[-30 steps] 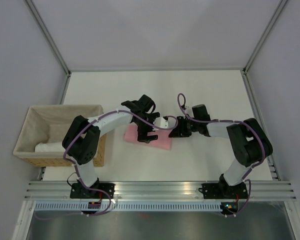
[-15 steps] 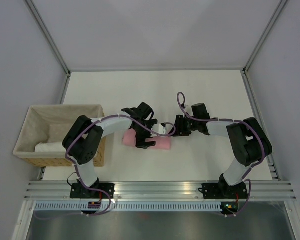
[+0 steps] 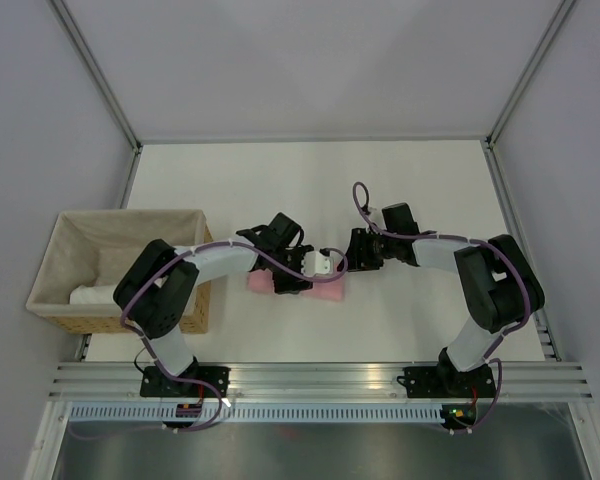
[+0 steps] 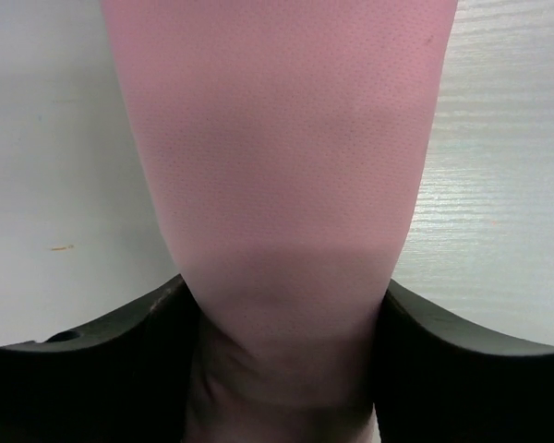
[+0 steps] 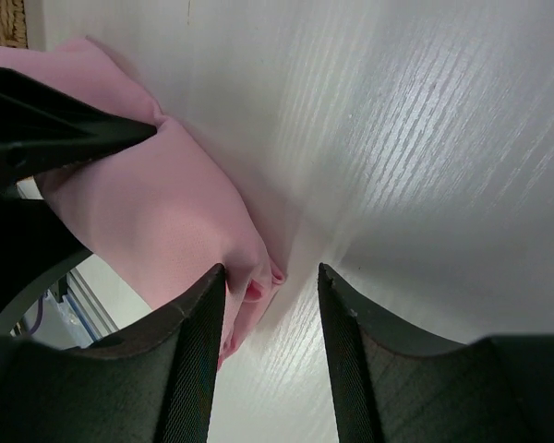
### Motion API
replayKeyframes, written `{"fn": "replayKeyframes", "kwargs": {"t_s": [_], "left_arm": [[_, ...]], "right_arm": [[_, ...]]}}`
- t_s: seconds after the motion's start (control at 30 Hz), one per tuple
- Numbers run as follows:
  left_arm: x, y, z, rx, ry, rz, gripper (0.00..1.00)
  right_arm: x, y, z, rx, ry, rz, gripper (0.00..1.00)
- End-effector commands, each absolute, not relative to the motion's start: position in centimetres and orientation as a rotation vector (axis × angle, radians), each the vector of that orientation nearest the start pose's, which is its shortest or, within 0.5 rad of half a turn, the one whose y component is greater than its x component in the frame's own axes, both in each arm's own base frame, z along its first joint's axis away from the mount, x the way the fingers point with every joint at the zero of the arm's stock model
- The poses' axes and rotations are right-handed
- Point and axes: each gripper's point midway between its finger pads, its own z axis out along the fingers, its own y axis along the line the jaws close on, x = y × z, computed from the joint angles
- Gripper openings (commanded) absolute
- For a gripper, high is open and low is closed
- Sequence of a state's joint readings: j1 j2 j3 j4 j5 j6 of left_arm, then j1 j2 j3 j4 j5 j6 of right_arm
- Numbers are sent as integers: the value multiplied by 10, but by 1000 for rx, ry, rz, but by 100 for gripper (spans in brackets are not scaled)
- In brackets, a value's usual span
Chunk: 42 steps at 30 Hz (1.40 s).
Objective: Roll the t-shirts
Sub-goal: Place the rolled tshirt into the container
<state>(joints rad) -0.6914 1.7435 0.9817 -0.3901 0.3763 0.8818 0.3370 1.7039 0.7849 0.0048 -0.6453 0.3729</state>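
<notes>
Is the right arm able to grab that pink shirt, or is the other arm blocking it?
Probably yes: the right pincer is open at the end of the pink shirt, cloth at its tips. The left pincer grips farther along, not blocking.

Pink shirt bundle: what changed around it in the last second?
The left gripper pulled back and lowered onto the light-pink cloth t-shirt roll, clamping it; the roll looks narrower. The right gripper hardly moved, open at the roll's right end. The woven wicker basket stayed put.
</notes>
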Motion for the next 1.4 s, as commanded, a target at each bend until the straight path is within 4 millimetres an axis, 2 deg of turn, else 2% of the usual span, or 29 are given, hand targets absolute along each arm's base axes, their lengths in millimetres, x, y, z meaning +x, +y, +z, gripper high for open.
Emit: {"fn": "replayKeyframes", "kwargs": {"t_s": [0.0, 0.03, 0.1, 0.13, 0.27, 0.33, 0.4, 0.53, 0.77, 0.9, 1.2, 1.37], "left_arm": [[237, -219, -47, -2467, -2320, 399, 63], [236, -220, -46, -2464, -2313, 415, 57], [226, -221, -44, -2442, -2280, 476, 52], [224, -221, -43, -2438, -2270, 494, 45], [224, -221, -41, -2411, -2287, 502, 32], [222, -222, -39, -2371, -2318, 515, 11], [224, -226, -35, -2344, -2348, 529, 5], [231, -230, -22, -2243, -2452, 562, 2], [277, -226, 15, -2139, -2701, 564, 2], [290, -219, 27, -2129, -2747, 548, 2], [336, -214, 72, -1996, -2944, 575, 2], [345, -210, 86, -1933, -3000, 593, 2]], "right_arm": [[300, 226, 50, -300, 2493, 1050, 51], [302, 226, 53, -304, 2487, 1046, 51], [305, 227, 64, -325, 2467, 1041, 52], [307, 226, 68, -330, 2460, 1037, 52], [312, 219, 84, -337, 2430, 1006, 53], [313, 213, 85, -329, 2434, 987, 53], [312, 208, 87, -332, 2432, 966, 53], [315, 198, 87, -305, 2437, 944, 53], [317, 192, 89, -293, 2428, 924, 53], [319, 190, 88, -285, 2430, 919, 53], [322, 188, 86, -280, 2440, 913, 53], [323, 188, 86, -289, 2440, 912, 53]]}}
